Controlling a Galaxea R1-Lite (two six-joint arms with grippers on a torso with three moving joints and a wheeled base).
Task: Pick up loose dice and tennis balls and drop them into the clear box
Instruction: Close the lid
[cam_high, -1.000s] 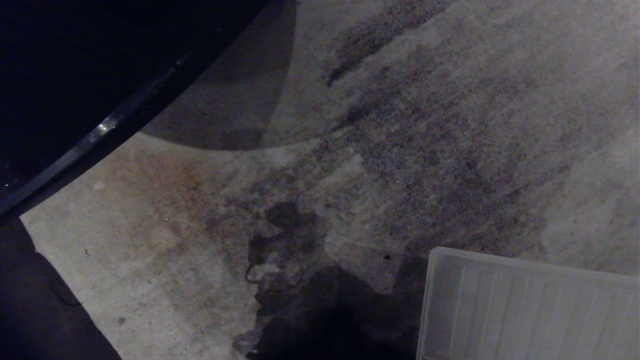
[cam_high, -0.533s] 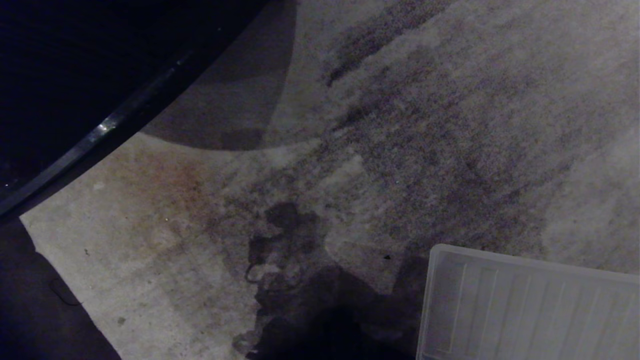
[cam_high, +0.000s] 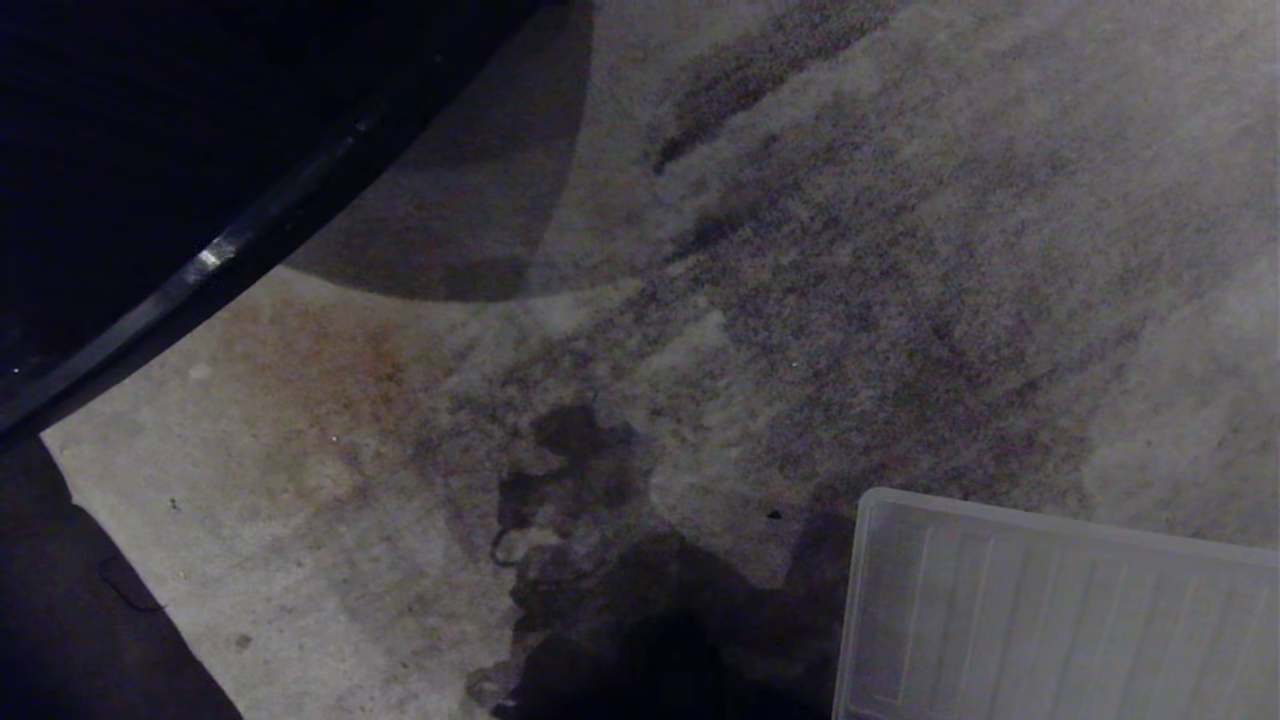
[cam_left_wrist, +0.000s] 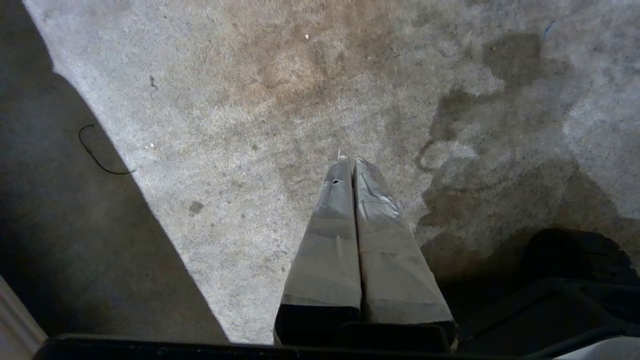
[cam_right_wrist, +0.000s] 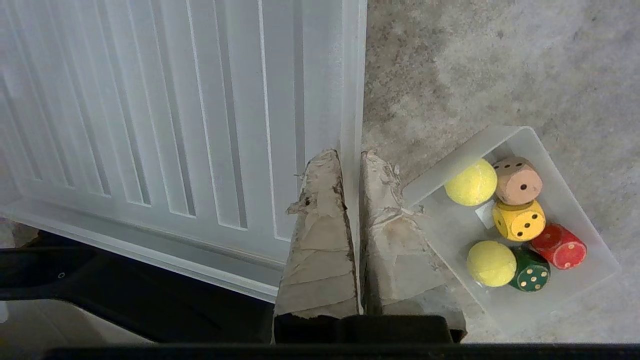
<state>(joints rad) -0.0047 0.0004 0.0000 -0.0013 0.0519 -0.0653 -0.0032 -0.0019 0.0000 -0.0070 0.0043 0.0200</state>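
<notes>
Both tennis balls (cam_right_wrist: 472, 183) and the dice (cam_right_wrist: 518, 220) already sit in the clear box (cam_right_wrist: 590, 260), so you look done. Left gripper (cam_left_wrist: 348, 161) and right gripper (cam_right_wrist: 348, 155) are pinched closed, empty, parked.

You had a stained grey carpet (cam_high: 900, 250) underfoot. Above it you carried the flat ribbed clear tray (cam_right_wrist: 150, 110) and, just beside one edge of the tray, on the carpet lay the clear box (cam_right_wrist: 575, 280). A thin dark thread (cam_left_wrist: 97, 155) also lay on the carpet, in the shadowed part.
</notes>
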